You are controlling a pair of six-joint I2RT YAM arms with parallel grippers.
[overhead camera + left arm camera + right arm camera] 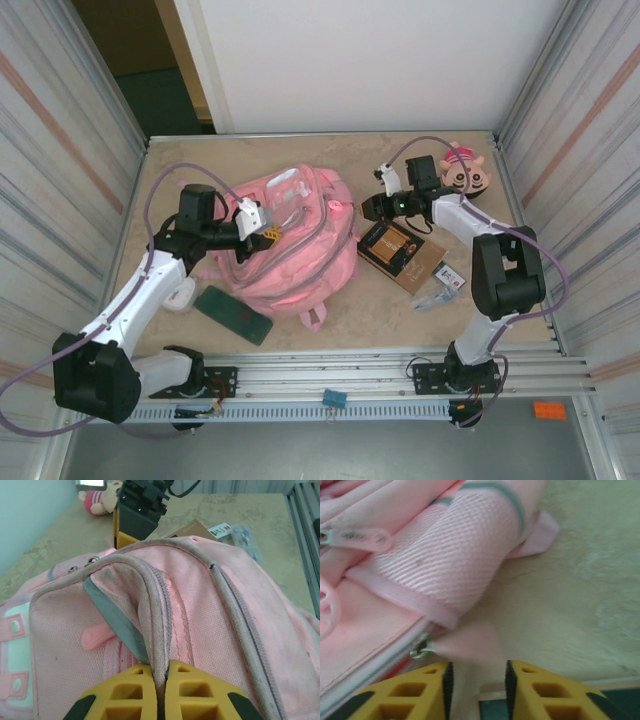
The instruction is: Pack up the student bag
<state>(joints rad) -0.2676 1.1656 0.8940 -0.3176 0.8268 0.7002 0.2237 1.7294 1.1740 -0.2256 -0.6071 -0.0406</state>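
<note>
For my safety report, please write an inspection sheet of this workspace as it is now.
Surface: beige stone-pattern table, no spill seen.
Job's things: large pink fabric backpack, lying in the centre.
Clutter: brown flat box, dark green flat case, round pink-and-tan plush, small clear packet.
Grippers: left gripper shut on a backpack fold; right gripper jaws apart at the backpack's edge.
Cables: purple cables looping along both arms.
Surroundings: corrugated metal walls.

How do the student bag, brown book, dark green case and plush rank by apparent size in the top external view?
1. student bag
2. brown book
3. dark green case and plush: too alike to rank; the plush lies farthest back.
</note>
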